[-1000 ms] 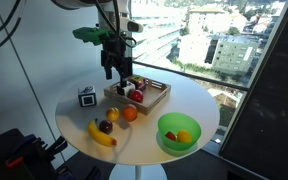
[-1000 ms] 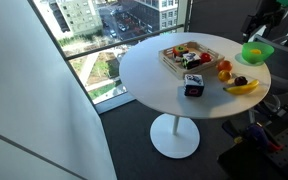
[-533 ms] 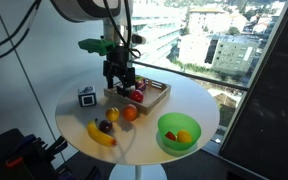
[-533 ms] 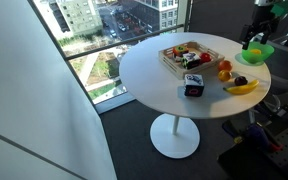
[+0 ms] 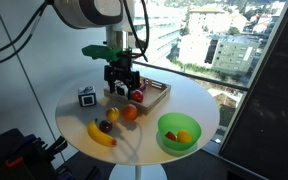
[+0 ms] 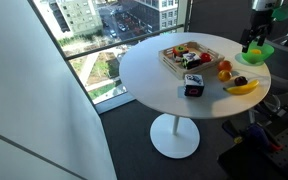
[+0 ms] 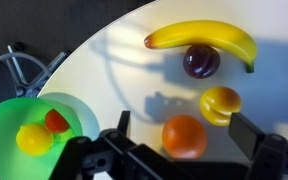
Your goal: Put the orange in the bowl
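Observation:
The orange (image 7: 184,136) lies on the white round table (image 5: 184,100), small and deep orange, also seen in an exterior view (image 5: 130,113). In the wrist view it sits between my two fingers. My gripper (image 7: 184,130) is open and empty, and hangs above the orange, near the wooden tray, in an exterior view (image 5: 122,88). The bright green bowl (image 7: 9,120) stands near the table's edge in both exterior views (image 5: 179,140) (image 6: 256,53). It holds a yellow fruit and a small red piece.
A paler yellow-orange fruit (image 7: 221,104) lies right beside the orange. A dark plum (image 7: 201,61) and a banana (image 7: 204,40) lie beyond it. A wooden tray (image 5: 154,96) with items and a small black-and-white cube (image 5: 86,97) stand on the table. Windows are behind.
My gripper has come down. The fruits and the bowl have not moved.

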Controlling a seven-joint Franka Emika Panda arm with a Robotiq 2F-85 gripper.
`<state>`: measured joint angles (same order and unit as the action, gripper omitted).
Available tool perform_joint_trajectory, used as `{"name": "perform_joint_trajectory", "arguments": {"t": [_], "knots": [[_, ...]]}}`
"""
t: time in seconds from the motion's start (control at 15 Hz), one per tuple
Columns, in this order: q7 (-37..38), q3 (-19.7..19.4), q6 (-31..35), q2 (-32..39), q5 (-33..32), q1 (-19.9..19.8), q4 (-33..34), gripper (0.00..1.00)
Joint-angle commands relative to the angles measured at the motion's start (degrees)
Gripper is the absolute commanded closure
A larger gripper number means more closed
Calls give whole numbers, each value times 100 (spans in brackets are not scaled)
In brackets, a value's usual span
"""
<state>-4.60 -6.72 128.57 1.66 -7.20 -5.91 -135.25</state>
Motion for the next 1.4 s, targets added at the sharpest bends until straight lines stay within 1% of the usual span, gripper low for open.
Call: {"name": "perform_joint_trajectory", "arguments": {"t": [0.0, 0.2, 0.33, 0.4, 0.8, 1.07, 1.33], "knots": [[-425, -45, 237, -49, 87, -95, -64, 0], [-652, -72, 275, -28, 233, -134, -79, 0], [-831, -76, 155, -66, 386, -155, -67, 0], [-540, -48, 176, 0, 194, -116, -40, 0], [-653, -53, 176, 0, 267, -131, -42, 0], [-676, -66, 88, 331, 317, -154, 72, 0], [-589, -72, 141, 647, 261, -176, 123, 0]]}}
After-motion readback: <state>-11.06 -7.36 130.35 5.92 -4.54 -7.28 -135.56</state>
